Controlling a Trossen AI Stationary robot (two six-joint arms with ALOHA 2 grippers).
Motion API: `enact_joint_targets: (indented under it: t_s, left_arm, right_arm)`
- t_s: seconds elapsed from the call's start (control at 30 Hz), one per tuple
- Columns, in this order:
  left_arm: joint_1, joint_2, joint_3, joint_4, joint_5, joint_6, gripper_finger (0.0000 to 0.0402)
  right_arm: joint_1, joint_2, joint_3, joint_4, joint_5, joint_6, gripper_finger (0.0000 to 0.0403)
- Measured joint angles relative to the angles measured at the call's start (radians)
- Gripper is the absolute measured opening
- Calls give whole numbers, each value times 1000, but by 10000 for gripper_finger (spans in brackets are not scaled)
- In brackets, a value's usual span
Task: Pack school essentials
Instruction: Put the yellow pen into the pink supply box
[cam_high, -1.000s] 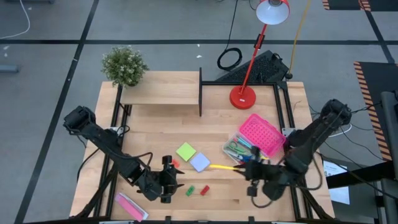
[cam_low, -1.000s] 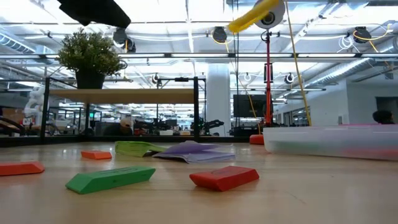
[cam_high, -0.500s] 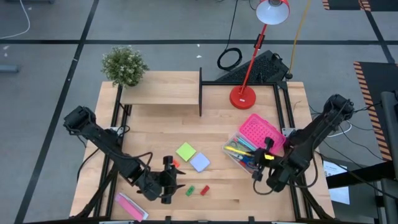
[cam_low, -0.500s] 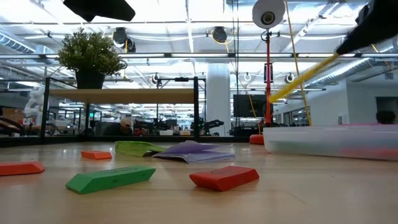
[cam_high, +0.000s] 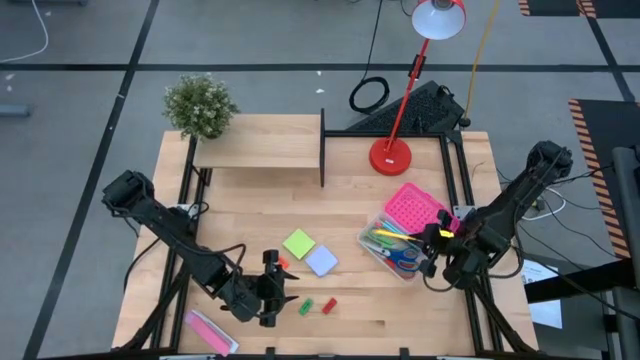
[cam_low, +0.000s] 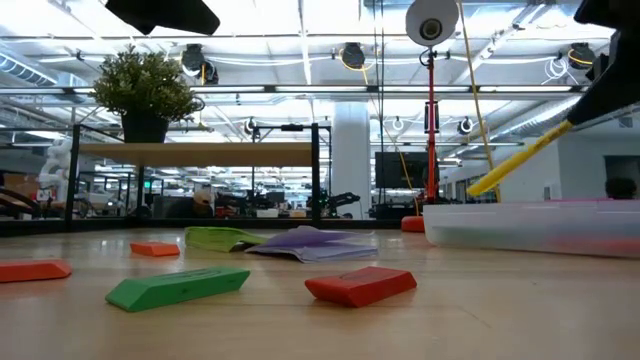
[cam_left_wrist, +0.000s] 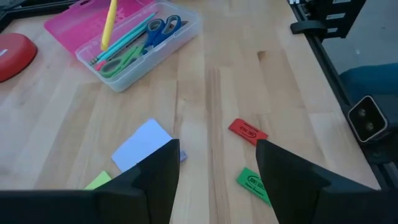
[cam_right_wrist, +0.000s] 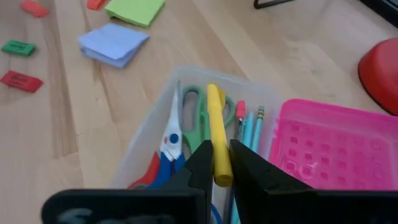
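The right hand (cam_right_wrist: 216, 163) grips the yellow pen (cam_right_wrist: 215, 124), tilted just above the clear box (cam_right_wrist: 149, 137) holding scissors and pens. Next, probably: lower and release. The left hand (cam_left_wrist: 214, 168) waits open near the erasers.

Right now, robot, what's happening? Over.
Right gripper shut on yellow pen, over clear box. Left gripper open, waiting by erasers. Nothing blocking.

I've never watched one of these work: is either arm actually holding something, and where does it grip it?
The right gripper pinches the yellow pen near one end, over the clear box. The left gripper is open and holds nothing.
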Motion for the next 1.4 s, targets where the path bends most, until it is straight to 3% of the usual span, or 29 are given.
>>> enact_joint_targets:
  t_s: [0.2, 1.4]
  left_arm:
    - [12, 0, 0, 0, 0, 9, 214]
    - [14, 0, 0, 8, 0, 33, 214]
  right_arm:
    - [0, -42, -54, -3, -53, 33, 30]
    - [-3, -50, -93, 27, -16, 56, 33]
